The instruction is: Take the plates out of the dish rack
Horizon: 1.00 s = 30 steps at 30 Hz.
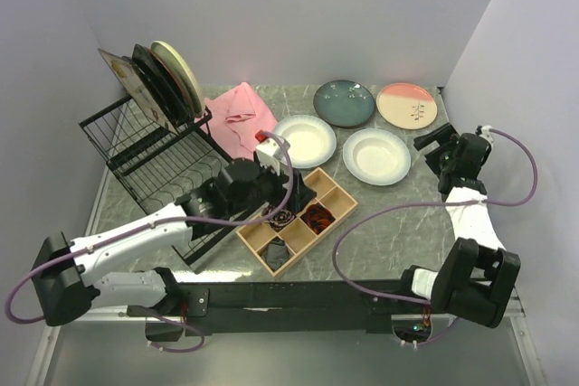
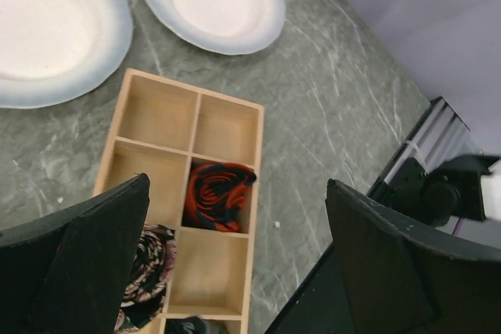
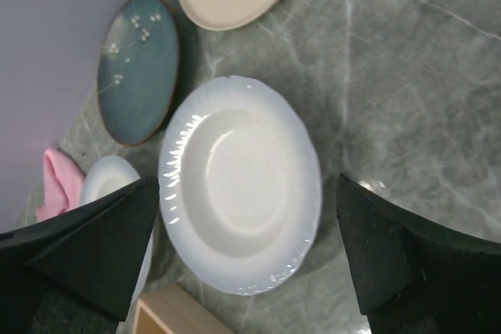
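Plates (image 1: 163, 79) stand on edge at the far end of the dish rack (image 1: 145, 160), leaning close together against its raised back. They are packed too tightly to count for certain. Four more lie flat on the table (image 1: 398, 214) to the right: a teal plate (image 1: 344, 102) and a pink-and-cream plate (image 1: 407, 105) at the back, and two white plates (image 1: 305, 140) nearer the arms. The job looks roughly half done.

The left claw (image 2: 239, 184) hangs over the wooden tray (image 2: 156, 138), fingers wide apart and holding nothing. The right claw (image 3: 246, 185) is likewise spread and empty, poised just to the right of the right-hand white plate (image 3: 239, 224).

The step in hand appears to be the right arm reaching for the right-hand white plate, and the left arm sits nearer the rack. It should take the outermost plate first, pinching the top rim squarely with one finger on either side. Then it should lift straight up until the lower edge clears the wires — a sideways pull could tip the neighbours. The way to the table crosses the pink cloth (image 1: 240, 115) and the tray, so the plate needs carrying high. Bare table is scarce; the patch in front of the right arm looks the best spot — the plate should be set down flat, apart from the plates lying there.
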### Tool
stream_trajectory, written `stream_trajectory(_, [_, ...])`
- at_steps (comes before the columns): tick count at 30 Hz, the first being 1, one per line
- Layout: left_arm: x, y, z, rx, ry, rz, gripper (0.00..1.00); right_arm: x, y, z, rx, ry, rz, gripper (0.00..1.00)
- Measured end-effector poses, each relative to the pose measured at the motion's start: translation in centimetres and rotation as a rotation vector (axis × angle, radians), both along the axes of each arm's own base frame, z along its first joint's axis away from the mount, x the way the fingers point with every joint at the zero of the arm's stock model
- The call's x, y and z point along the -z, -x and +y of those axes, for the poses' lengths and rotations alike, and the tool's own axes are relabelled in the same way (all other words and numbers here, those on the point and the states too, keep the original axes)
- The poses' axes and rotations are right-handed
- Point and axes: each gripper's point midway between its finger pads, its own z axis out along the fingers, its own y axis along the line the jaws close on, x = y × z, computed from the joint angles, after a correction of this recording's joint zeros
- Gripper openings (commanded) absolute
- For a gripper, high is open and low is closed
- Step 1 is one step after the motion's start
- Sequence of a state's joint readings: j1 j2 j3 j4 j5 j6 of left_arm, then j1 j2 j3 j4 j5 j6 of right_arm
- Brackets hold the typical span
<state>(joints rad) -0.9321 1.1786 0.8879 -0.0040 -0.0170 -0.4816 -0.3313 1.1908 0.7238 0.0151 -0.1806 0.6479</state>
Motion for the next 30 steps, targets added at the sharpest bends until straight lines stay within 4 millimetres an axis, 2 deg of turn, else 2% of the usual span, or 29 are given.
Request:
stream_trajectory(2, [-0.2,1.2,-0.1,0.011,-0.006,-0.034,0.99,1.2,0.2,-0.6,-0.004,-0.013,0.027,0.95])
stream_trajectory(4, [-0.1,1.6,0.2,0.002,-0.008,-0.060,1.00,2.7,0.0,-0.7,-0.030,-0.031,0.056,0.88])
stream_trajectory(8, [1.3,1.1,1.9,-0.056,-0.033,-0.087,0.99,5.9,-0.7,0.6,-0.119,-0.092,0.113,0.81])
stream_trajectory(9, [1.6,1.0,2.2,-0.069,-0.040,-0.091,0.99,6.7,-0.7,0.9,-0.137,-0.106,0.128,0.77])
stream_trajectory(13, [1.6,0.9,3.0,-0.097,-0.032,-0.110,1.00,9.2,-0.8,1.8,-0.189,-0.154,0.174,0.71])
stream_trajectory(19, [0.4,0.7,2.9,-0.105,0.009,-0.137,0.99,11.2,-0.9,2.1,-0.204,-0.182,0.211,0.67])
stream_trajectory(25, [0.5,0.7,2.8,-0.104,0.009,-0.136,0.99,13.0,-1.1,2.8,-0.239,-0.230,0.228,0.59])
stream_trajectory(27, [0.8,0.6,2.7,-0.104,0.004,-0.133,0.99,13.0,-1.3,2.8,-0.246,-0.231,0.222,0.51])
stream_trajectory(30, [1.1,0.6,2.6,-0.103,-0.005,-0.128,0.99,12.9,-1.5,3.1,-0.257,-0.242,0.213,0.49])
